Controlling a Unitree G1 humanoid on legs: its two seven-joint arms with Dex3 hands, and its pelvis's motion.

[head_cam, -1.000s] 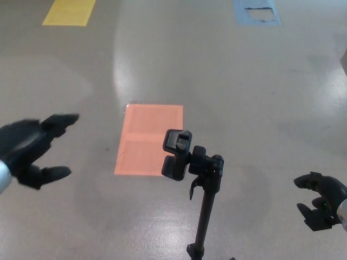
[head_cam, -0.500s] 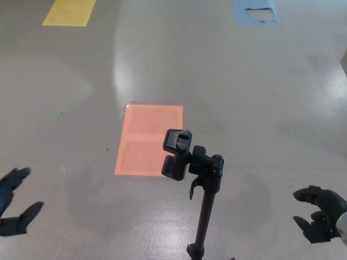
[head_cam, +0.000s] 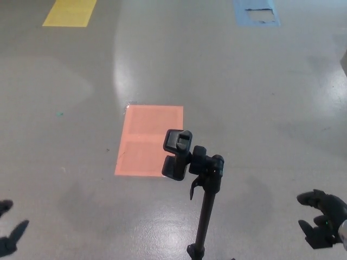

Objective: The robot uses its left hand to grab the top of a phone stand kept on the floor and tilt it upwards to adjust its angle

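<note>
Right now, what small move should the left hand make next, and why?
Probably keep drawing the left hand down and away from the stand. Only its fingertips show at the bottom left corner, far from the stand, which stands untouched, and the right hand hangs off to the other side.

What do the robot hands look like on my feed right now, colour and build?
Both are matte black. Of the left robot hand only two tapered fingertips show at the lower left corner. The right robot hand shows thick, rounded, jointed fingers with a faint green glint on one, and a sliver of pale grey wrist at the frame edge. No cables or markings are visible.
</note>
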